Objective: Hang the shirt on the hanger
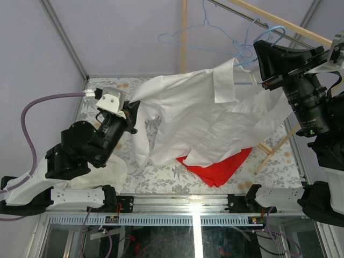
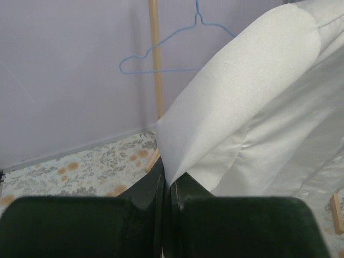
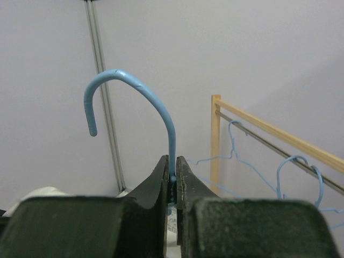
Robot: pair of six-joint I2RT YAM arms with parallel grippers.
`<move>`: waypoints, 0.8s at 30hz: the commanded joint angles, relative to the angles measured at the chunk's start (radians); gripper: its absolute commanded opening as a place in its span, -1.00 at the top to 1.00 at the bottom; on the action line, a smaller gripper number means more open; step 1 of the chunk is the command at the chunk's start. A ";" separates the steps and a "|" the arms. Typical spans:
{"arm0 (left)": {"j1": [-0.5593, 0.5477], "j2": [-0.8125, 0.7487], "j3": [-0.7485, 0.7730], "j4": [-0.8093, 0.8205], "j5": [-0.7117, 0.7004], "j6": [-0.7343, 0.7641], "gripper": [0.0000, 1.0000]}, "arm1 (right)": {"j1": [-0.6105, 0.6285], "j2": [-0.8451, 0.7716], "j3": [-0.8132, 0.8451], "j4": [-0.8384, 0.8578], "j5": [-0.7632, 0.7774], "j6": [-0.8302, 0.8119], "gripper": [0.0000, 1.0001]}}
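Pale lilac walls close in a floral-patterned table, with a wooden rail at the back right carrying spare blue wire hangers. My left gripper is clamped tight on a fold of the white shirt, with the cloth rising out from between the two black fingers. My right gripper is closed on the neck of a light blue hanger, just under its hook, which curves up and over to the left in the wrist view. The shirt is off the table and spread between my two arms. One edge is pinched at the left and its collar end is up by the right gripper near the rail. Its lower folds sag over a red cloth that lies on the table near the front edge. An off-white garment is bunched beside my left arm's base.
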 commanded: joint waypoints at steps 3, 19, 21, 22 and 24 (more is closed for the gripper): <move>-0.003 0.022 0.135 0.081 -0.020 0.146 0.99 | 0.001 0.088 0.219 0.062 -0.011 -0.117 1.00; -0.005 -0.040 0.061 0.119 -0.065 0.150 1.00 | 0.002 0.141 0.224 0.085 -0.064 -0.077 1.00; -0.004 -0.090 0.001 0.092 -0.094 0.089 0.99 | 0.002 0.141 0.188 0.054 -0.074 -0.040 1.00; -0.003 -0.119 -0.035 0.083 -0.106 0.055 1.00 | 0.001 0.140 0.167 0.042 -0.082 -0.019 1.00; -0.004 -0.176 -0.108 0.044 -0.125 -0.023 0.99 | 0.001 0.126 0.100 0.035 -0.095 0.019 1.00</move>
